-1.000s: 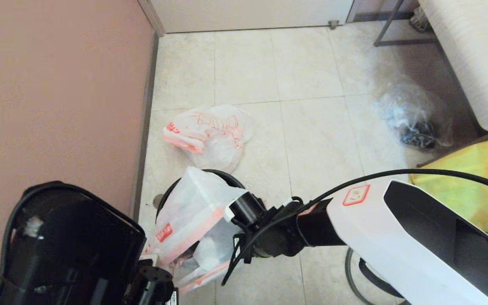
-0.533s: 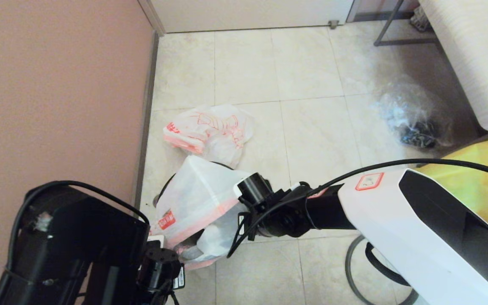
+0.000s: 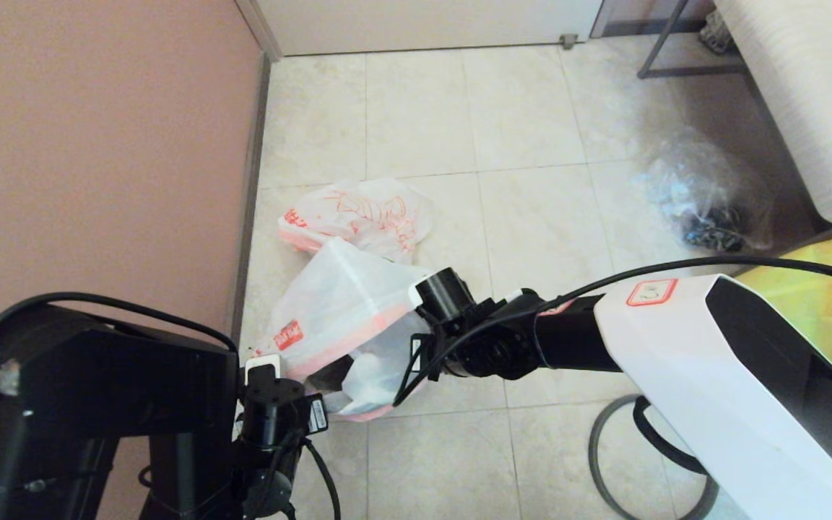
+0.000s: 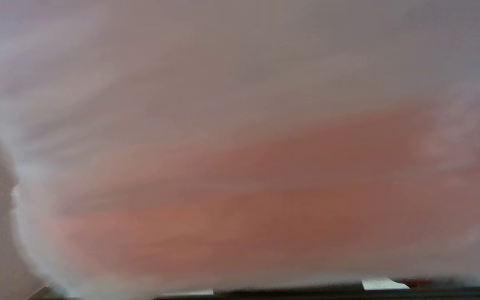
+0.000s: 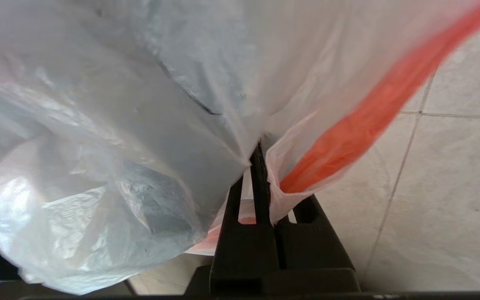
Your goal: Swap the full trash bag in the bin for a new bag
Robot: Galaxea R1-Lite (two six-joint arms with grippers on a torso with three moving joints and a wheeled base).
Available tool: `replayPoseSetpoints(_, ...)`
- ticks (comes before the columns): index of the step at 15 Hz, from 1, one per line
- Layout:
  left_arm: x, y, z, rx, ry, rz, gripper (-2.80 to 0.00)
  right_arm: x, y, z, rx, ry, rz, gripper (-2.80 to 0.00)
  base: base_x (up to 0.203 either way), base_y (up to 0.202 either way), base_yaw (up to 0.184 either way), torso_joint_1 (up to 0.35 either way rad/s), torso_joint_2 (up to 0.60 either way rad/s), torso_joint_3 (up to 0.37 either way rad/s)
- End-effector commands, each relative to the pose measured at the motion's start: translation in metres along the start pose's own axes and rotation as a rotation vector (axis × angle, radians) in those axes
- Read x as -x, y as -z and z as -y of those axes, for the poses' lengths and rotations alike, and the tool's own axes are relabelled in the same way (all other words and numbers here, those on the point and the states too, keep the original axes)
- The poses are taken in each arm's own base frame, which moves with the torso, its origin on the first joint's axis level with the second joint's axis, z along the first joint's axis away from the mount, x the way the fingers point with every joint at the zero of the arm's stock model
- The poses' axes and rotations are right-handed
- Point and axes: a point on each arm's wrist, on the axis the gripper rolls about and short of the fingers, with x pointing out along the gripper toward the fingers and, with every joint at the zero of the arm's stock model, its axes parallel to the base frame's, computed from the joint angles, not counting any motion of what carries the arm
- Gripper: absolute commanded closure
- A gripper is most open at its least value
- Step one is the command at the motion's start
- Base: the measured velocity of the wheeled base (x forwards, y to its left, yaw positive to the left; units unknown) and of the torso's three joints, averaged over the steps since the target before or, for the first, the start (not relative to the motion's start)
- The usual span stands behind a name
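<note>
The new bag, milky white with an orange-pink hem and a small red label, hangs stretched between my two grippers. My right gripper is shut on a fold of its hem, at the bag's right side. My left gripper holds the labelled corner; the left wrist view is filled by the bag's plastic. The bin is almost wholly hidden under the bag; only a dark patch shows below the hem. The full trash bag, printed with red drawings, lies on the floor just beyond. The grey hoop rim lies on the floor, lower right.
A pink wall runs close along the left. A crinkled clear bag with dark contents and a yellow bag sit at the right, beside a white bench on metal legs. Open tiles lie ahead.
Both arms have moved forward, carrying the new bag with them. The bin's dark rim, visible behind the bag a second ago, is now covered.
</note>
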Motion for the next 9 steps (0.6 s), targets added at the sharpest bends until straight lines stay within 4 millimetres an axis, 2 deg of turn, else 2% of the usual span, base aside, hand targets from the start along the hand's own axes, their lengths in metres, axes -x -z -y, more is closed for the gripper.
replayPoseSetpoints(1,0.004,-0.003,0.002,0.008,0.012,0.014,0.00,0.001,0.000,0.000,0.000,0.000,0.001,-0.62,0.000,0.000,0.000,0.000,0.00,0.000)
replayPoseSetpoints(2,0.005,-0.003,0.002,0.007,0.014,0.014,-2.80,0.003,-0.001,-0.001,0.001,-0.002,0.002,-2.80,0.000,0.000,0.000,0.000,0.00,0.000)
replayPoseSetpoints(5,0.015,-0.004,0.000,-0.004,0.032,0.004,-2.80,0.024,-0.002,-0.008,0.015,-0.021,-0.002,-2.80,0.000,0.000,0.000,0.000,0.00,0.000)
replayPoseSetpoints(7,0.033,0.005,-0.001,-0.052,0.074,-0.040,-2.80,0.045,0.010,-0.014,0.063,0.004,-0.082,-2.80,0.000,0.000,0.000,0.000,0.00,0.000)
replayPoseSetpoints(9,0.052,0.020,-0.003,-0.125,0.172,-0.124,-2.80,0.050,0.024,-0.015,0.095,0.040,-0.131,-2.80,0.000,0.000,0.000,0.000,0.00,0.000)
